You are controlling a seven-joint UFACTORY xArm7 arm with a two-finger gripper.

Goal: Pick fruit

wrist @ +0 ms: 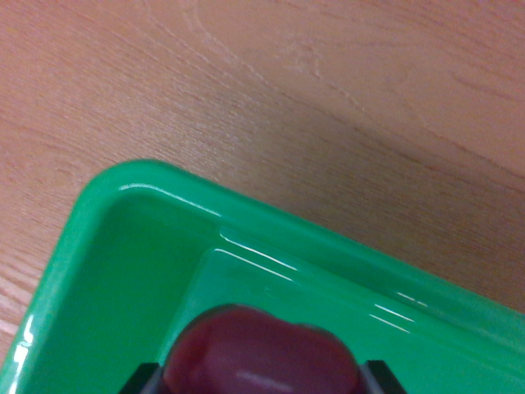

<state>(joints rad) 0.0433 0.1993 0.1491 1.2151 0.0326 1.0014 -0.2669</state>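
Fruit (261, 349) sits centred between the hand's (261, 379) two dark fingertips (138, 379).
Grip apparently closed on it, above the green tray (123, 246); you lift straight up.

fruit (261, 351) in tray (123, 246), tray on table (328, 98)

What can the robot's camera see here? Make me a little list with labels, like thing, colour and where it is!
surface: wooden table, light brown with grain lines
container: green plastic bin, shiny, one rounded corner in view
fruit: dark red rounded fruit, glossy, at the bottom edge of the wrist view, over the bin's inside
gripper: dark fingertips show on either side of the fruit; gripper appears shut on it
fruit touching bin floor: cannot tell
other fruit: none in view
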